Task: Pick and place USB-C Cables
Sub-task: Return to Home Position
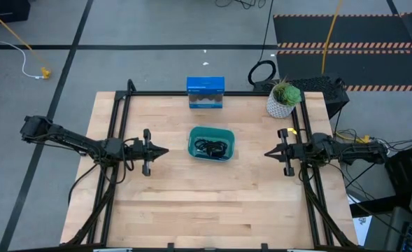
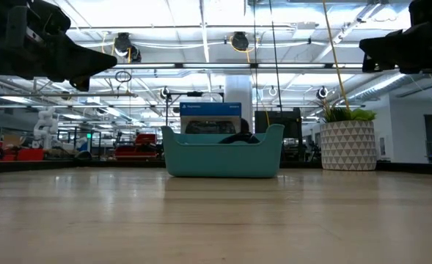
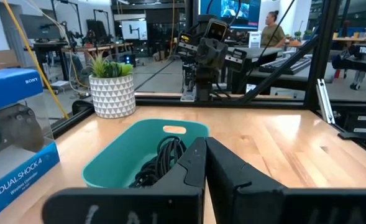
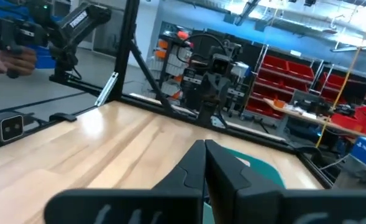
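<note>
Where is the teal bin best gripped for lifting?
Likely the short end wall of the teal bin on the right arm's side, pinched from above: the top is open, the wall thin, and a handle slot is cut there.

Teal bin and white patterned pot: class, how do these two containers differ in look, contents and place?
The teal bin is plain, low and rounded-rectangular; the white pot is round, narrower and triangle-patterned. The bin holds dark cables; the pot holds a green plant. The bin sits mid-table; the pot stands at a far corner. Both stand upright, open-topped.
</note>
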Robot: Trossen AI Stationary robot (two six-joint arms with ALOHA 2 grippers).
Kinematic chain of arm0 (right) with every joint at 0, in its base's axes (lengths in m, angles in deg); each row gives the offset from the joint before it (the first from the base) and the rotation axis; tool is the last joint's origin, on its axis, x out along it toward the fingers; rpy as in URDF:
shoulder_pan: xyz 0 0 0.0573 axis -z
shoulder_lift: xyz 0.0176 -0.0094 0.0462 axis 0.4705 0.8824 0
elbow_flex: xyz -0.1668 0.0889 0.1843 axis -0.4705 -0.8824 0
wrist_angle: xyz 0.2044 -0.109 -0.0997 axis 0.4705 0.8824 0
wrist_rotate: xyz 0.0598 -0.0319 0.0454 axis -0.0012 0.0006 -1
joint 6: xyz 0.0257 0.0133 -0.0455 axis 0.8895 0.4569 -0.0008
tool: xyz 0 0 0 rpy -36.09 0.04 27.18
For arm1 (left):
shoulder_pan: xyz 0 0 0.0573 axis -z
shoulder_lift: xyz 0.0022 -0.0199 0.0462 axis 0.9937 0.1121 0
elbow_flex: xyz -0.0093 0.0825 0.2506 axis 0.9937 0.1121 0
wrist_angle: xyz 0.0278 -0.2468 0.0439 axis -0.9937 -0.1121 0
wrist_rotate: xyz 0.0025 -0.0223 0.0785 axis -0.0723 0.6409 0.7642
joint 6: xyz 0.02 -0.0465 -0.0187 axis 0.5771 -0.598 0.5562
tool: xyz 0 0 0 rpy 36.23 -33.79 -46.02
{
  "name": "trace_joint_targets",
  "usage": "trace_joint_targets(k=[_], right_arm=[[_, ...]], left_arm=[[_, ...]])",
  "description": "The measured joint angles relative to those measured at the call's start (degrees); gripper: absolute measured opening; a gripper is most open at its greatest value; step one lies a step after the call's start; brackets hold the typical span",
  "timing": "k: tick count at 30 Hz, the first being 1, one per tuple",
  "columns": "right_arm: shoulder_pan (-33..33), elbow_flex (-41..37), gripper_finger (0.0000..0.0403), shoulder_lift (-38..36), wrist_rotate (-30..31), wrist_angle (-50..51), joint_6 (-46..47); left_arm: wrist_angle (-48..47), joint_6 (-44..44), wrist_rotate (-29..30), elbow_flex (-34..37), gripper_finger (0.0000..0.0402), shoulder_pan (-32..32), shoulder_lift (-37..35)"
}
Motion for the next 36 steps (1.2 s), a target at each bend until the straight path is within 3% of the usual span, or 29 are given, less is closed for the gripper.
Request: trace_joint_targets(k=[17, 36], right_arm=[[5.7, 0.0, 0.0, 0.02, -1.32, 3.03, 1.07], [6.0, 0.0, 0.0, 0.02, 1.61, 3.72, 1.73]], left_arm=[[-0.47, -0.11, 0.02, 0.0, 0.0008, 0.0, 0.0], [-3.71, 2.16, 1.18, -0.04, 0.0007, -2.27, 0.0]])
